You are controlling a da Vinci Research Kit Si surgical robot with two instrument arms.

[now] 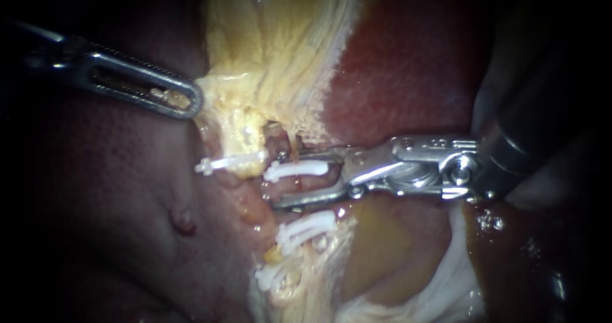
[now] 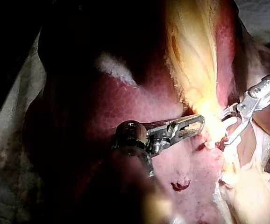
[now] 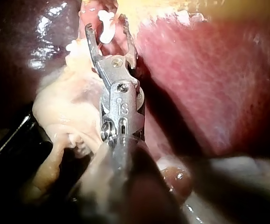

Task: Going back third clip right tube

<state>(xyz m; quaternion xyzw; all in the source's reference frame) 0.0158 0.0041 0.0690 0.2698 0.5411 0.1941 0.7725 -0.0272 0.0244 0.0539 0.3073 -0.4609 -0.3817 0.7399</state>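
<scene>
White clip (image 1: 299,169) sits across right tube (image 1: 295,185), inside released pincer of my right instrument (image 1: 287,178): one jaw each side, gap showing. Further clip (image 1: 307,226) just beside pincer, outside one jaw. My left instrument (image 1: 185,100) well beyond pincer tips, its own pincer clenched on edge of yellow tissue (image 1: 255,74).

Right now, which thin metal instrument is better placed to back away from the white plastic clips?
The right instrument: its open jaws straddle a white plastic clip. The left instrument is shut on pale yellow tissue.
</scene>
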